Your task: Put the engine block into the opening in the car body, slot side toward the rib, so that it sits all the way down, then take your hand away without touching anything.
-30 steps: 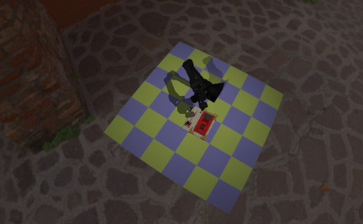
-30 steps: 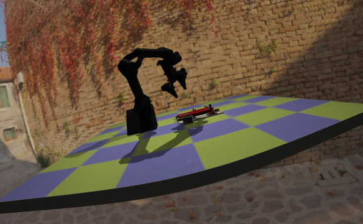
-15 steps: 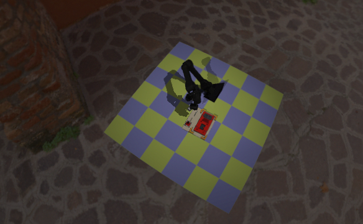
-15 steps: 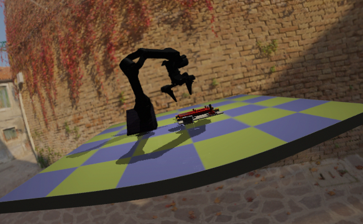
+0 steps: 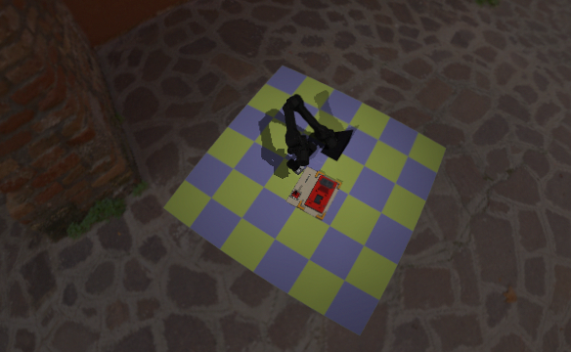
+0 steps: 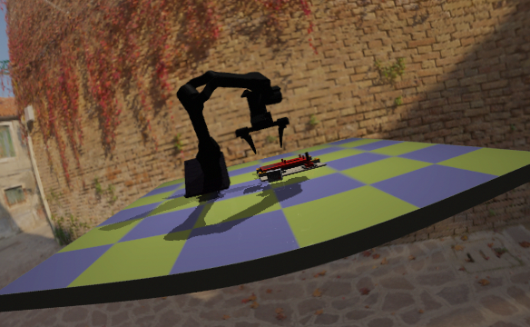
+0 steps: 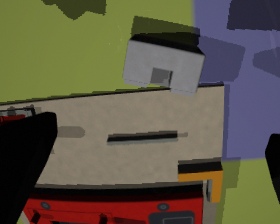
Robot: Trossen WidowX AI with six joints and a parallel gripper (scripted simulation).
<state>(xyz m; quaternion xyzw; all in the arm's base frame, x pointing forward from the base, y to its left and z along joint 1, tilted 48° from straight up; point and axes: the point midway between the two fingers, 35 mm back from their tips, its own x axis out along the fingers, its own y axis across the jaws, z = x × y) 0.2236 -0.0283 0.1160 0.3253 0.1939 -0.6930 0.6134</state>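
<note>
One arm, one end effector [image 5: 297, 166] [image 6: 268, 150] [image 7: 165, 135], fingers wide apart, nothing between them, hanging above the stuff. One grey engine block [image 5: 301, 169] [image 6: 272, 175] [image 7: 163, 57] sits by the pale plate's [image 5: 306, 180] [image 7: 141, 110] edge, outside the one red car body [image 5: 313, 204] [image 6: 288, 164] [image 7: 131, 205]. I count four orange corners [image 5: 339, 184] [image 7: 218, 185]. Loads of room out to the surface's [image 5: 344, 244] [image 6: 229, 236] [image 7: 66, 50] edges.

One arm [image 5: 290, 122] [image 6: 197, 119], one tool, two fingers [image 6: 280, 135]. One table [image 5: 315, 279] [image 6: 338, 218] [image 7: 51, 55]. One beige board [image 5: 306, 183] [image 7: 91, 160], one red car body [image 5: 313, 202] [image 6: 285, 164] [image 7: 121, 205], one grey block [image 5: 301, 169] [image 6: 274, 175] [image 7: 163, 62]. Four orange corner brackets [image 5: 339, 183] [image 7: 216, 182], one dark bar [image 7: 142, 136], one small red-and-dark piece [image 5: 295, 195] [image 7: 12, 118].
</note>
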